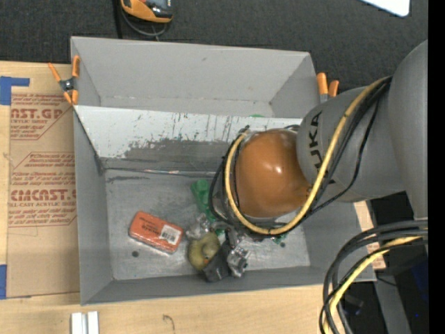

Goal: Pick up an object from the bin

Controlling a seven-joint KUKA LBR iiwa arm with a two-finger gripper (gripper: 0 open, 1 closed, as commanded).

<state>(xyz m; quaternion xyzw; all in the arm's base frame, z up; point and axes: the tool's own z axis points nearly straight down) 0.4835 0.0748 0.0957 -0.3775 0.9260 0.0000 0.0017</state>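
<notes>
My gripper (235, 255) is low in the bin's front middle, under the orange wrist cover. Right beside it on the left lies a dull yellow-olive round thing (202, 250), touching or nearly touching it. A small black piece (215, 270) sits just below that, by the front wall; I cannot tell whether it is loose. A green thing (204, 193) lies behind the gripper, partly hidden by the arm. Further left an orange block with a white label (155, 232) lies flat on the floor.
The arm and its cables cover the right half of the bin. Bare floor shows to the left and behind the orange block, up to the scuffed back wall.
</notes>
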